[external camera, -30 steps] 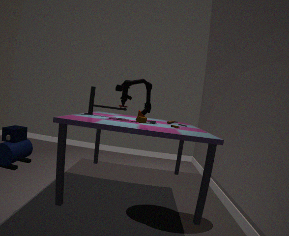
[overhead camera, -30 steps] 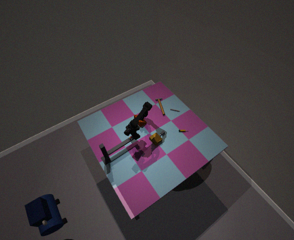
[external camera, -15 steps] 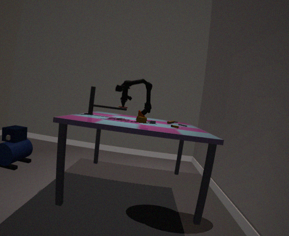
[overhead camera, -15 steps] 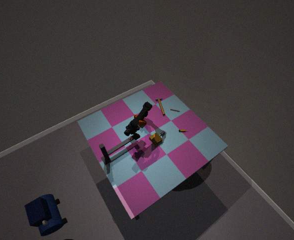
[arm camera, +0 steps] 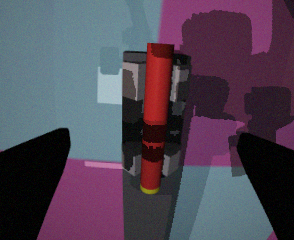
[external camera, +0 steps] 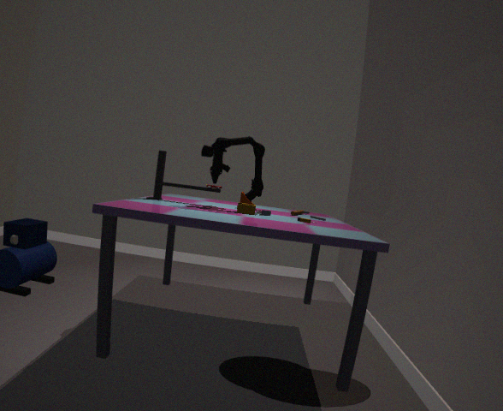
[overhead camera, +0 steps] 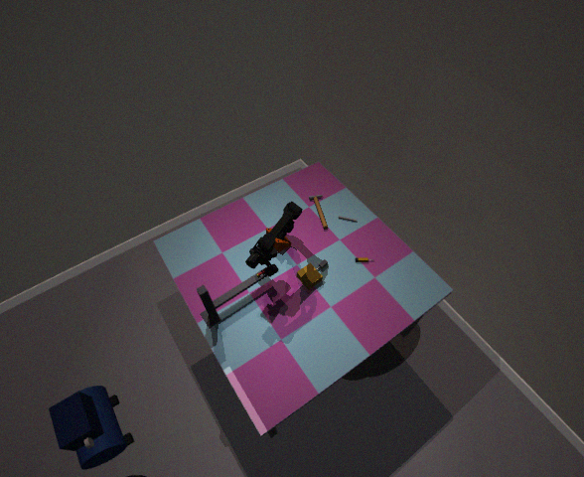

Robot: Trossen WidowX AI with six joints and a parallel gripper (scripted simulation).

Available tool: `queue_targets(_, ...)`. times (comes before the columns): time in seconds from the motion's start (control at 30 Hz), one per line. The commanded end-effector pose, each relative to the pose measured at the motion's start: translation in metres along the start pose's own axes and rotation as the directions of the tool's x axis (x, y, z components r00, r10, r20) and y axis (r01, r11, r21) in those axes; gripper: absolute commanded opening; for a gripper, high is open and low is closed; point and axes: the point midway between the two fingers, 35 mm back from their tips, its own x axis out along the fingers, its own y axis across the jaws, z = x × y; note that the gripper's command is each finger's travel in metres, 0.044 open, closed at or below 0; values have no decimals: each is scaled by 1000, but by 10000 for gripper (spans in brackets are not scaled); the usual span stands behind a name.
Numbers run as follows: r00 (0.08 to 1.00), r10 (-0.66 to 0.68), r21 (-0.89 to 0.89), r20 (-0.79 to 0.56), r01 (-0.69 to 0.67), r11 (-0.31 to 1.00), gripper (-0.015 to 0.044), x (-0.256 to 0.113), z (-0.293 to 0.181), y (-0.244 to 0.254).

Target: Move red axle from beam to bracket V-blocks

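The red axle [overhead camera: 259, 274] [external camera: 214, 186] [arm camera: 158, 100], with a yellow end, lies lengthwise over the V-blocks [arm camera: 133, 82] on the free end of the grey bracket arm [overhead camera: 235, 291] [external camera: 185, 187] [arm camera: 146, 220]. In the wrist view it looks seated along both V-blocks, slightly slanted. My gripper [external camera: 215, 181] [arm camera: 158, 139] is open, its fingers wide apart on either side of the axle, with gaps to it. In the exterior view the fingertips are just above the axle. A yellow block [overhead camera: 309, 275] [external camera: 245, 208], perhaps the beam, stands on the table.
The bracket's dark post [overhead camera: 208, 305] [external camera: 159, 175] rises near the table edge. A grey piece [overhead camera: 323, 264] [external camera: 266, 212] is beside the yellow block. An orange part [overhead camera: 282, 241] [external camera: 245, 198] is near the arm's base. A hammer [overhead camera: 320, 213], a thin rod [overhead camera: 348, 219] and a yellow-handled tool [overhead camera: 363, 259] lie farther off.
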Motion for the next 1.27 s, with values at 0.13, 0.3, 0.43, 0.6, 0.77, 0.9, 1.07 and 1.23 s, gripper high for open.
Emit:
queue_targets(0.13,1000,0,0,0,0,1000,440,-2,0,0)
queue_targets(0.3,1000,0,0,0,0,1000,440,-2,0,0)
queue_targets(0.43,1000,0,0,0,0,1000,440,-2,0,0)
queue_targets(0.6,1000,0,0,0,0,1000,440,-2,0,0)
queue_targets(0.77,1000,0,0,0,0,1000,440,-2,0,0)
queue_targets(0.9,1000,0,0,0,0,1000,440,-2,0,0)
queue_targets(1.07,1000,0,0,0,0,1000,440,-2,0,0)
queue_targets(1.23,1000,0,0,0,0,1000,440,-2,0,0)
